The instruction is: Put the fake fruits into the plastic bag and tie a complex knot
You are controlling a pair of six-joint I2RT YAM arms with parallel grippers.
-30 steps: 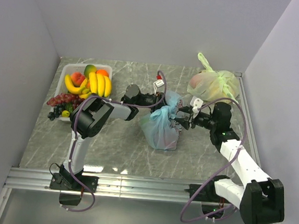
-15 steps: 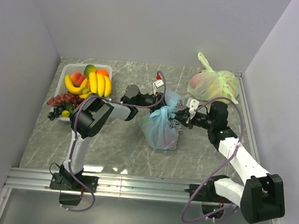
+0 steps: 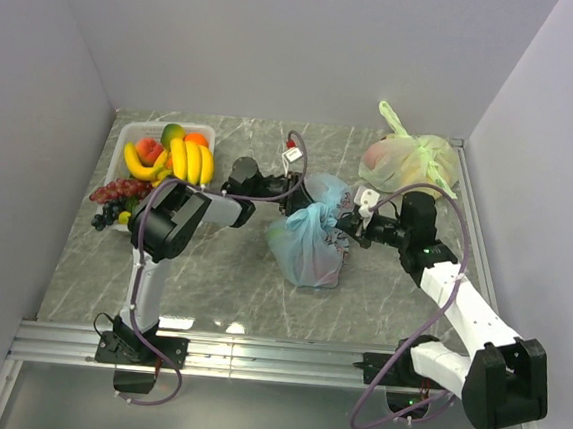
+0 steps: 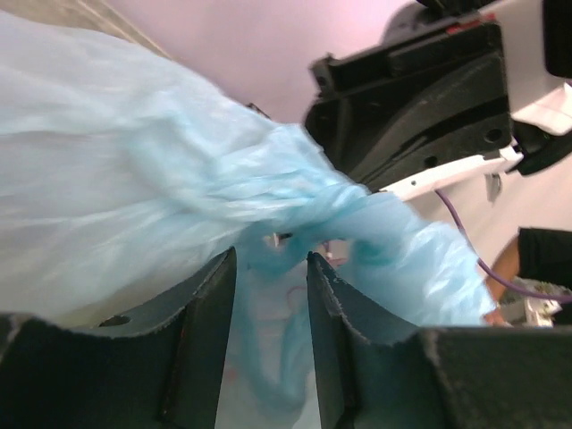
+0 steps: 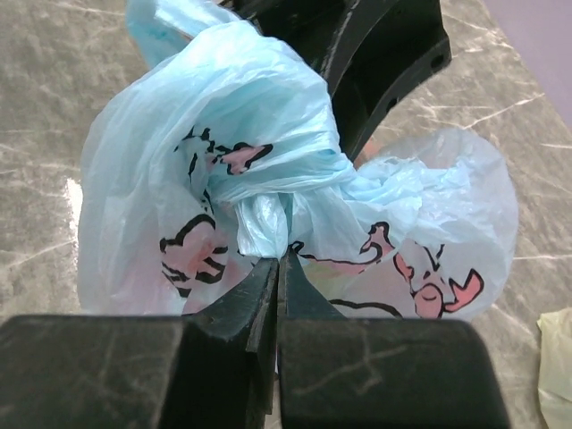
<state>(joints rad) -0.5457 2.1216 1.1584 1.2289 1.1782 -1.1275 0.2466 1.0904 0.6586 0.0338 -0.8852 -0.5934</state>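
Right wrist: knot (image 5: 268, 217) pinched at right tool (image 5: 279, 261) tips, bag (image 5: 134, 170) behind.

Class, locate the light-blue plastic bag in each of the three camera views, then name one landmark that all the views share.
Top external: the plastic bag sits mid-table.
Left wrist: it fills the left and centre, stretched above the left gripper.
Right wrist: it is at the centre, just beyond the right gripper, which pinches it.
Shared landmark: the knot, the twisted bunch at the bag's top.
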